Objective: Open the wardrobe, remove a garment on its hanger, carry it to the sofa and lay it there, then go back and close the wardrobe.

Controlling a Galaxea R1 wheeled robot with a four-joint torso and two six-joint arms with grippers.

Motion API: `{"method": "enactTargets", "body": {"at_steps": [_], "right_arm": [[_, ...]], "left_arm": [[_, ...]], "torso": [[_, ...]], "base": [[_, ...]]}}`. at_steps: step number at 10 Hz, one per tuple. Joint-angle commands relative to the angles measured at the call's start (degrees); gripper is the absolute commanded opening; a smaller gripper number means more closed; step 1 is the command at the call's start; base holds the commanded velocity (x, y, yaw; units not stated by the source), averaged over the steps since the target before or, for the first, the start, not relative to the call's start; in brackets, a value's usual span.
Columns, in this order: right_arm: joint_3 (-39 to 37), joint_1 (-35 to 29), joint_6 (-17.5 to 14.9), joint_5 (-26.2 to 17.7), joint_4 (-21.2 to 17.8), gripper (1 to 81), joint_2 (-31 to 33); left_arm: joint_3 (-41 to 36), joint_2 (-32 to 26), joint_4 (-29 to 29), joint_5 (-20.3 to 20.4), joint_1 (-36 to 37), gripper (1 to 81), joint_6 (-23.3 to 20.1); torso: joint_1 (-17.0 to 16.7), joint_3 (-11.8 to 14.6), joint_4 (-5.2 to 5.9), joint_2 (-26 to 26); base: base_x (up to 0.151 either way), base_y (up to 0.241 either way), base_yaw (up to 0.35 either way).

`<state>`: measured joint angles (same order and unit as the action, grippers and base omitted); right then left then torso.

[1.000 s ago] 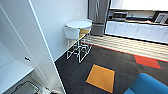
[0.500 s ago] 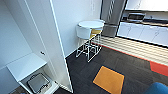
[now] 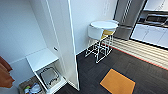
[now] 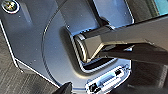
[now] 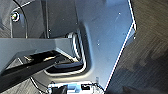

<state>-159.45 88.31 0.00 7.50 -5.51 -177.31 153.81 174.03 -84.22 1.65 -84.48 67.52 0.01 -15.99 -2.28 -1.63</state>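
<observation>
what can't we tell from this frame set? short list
- Wardrobe, head view: its open door stands edge-on and the top and left edges cut it off, so the rail and any white garment or hanger can't be seen.
- Orange garment, head view: cut by the left edge, so its hanger can't be seen.
- Items on the wardrobe floor: too blurred to identify.
- Both wrist views: robot body and carpet; gripper states unreadable.

Wardrobe (image 3: 62,37) door open, white shelf (image 3: 41,58) inside bare on top. Below the shelf, a dark framed item (image 3: 49,76) stands in the compartment; beside it a bin (image 3: 31,87) with mixed small things. Dark carpet floor (image 3: 87,72) carries an orange mat (image 3: 117,82) and a round white surface (image 3: 103,25) on wire legs.
</observation>
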Motion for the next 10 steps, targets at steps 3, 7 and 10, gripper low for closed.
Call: {"method": "enactTargets", "body": {"at_steps": [3, 7, 10], "right_arm": [[0.0, -0.5, -0.3, -3.8, 0.1, 81.1, -0.1], [0.3, -0.5, -0.3, -3.8, 0.1, 81.1, -0.1], [0.3, -0.5, -0.3, -3.8, 0.1, 81.1, -0.1]], "left_arm": [[-0.3, 0.7, -0.9, -2.2, 0.7, 81.1, -0.3], [-0.3, 0.7, -0.9, -2.2, 0.7, 81.1, -0.3], [-0.3, 0.8, -0.9, -2.2, 0.7, 81.1, -0.3]], "torso": [[0.0, 0.0, 0.0, 0.0], [0.0, 0.0, 0.0, 0.0], [0.0, 0.0, 0.0, 0.0]], "base": [[0.0, 0.0, 0.315], [0.0, 0.0, 0.315], [0.0, 0.0, 0.315]]}}
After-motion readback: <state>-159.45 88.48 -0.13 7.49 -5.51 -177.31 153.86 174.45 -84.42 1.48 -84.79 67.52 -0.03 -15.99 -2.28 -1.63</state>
